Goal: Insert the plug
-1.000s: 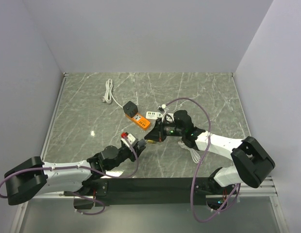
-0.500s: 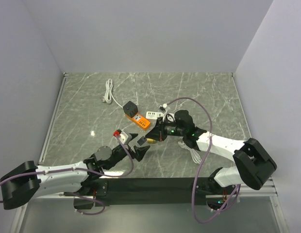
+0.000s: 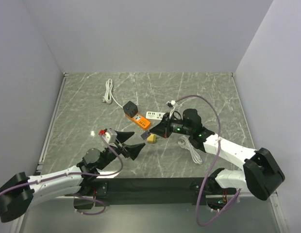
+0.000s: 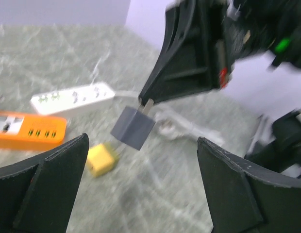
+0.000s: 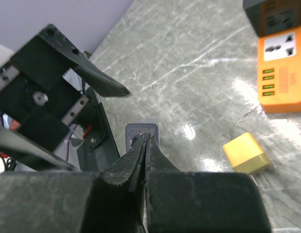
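A small grey plug [image 4: 133, 127] hangs well above the table, and my right gripper [image 5: 146, 138] is shut on its prongs; its label face [image 5: 142, 130] peeks out past the fingertips. In the top view the right gripper [image 3: 159, 131] sits just right of the orange power strip [image 3: 137, 120]. My left gripper [image 3: 129, 145] stands wide open, holding nothing, a little short of the plug, with its fingers [image 4: 43, 184] on either side of the left wrist view. A yellow plug [image 3: 151, 139] lies loose on the marble below the grey one.
A black cube adapter [image 3: 129, 107] sits at the orange strip's far end. A white power strip [image 3: 155, 115] lies behind the right gripper. Coiled white cable [image 3: 108, 92] lies at the back left, and more white cable [image 3: 192, 150] beside the right arm.
My left gripper has opened wide and risen. The right gripper stays shut on the grey plug and has shifted slightly right.
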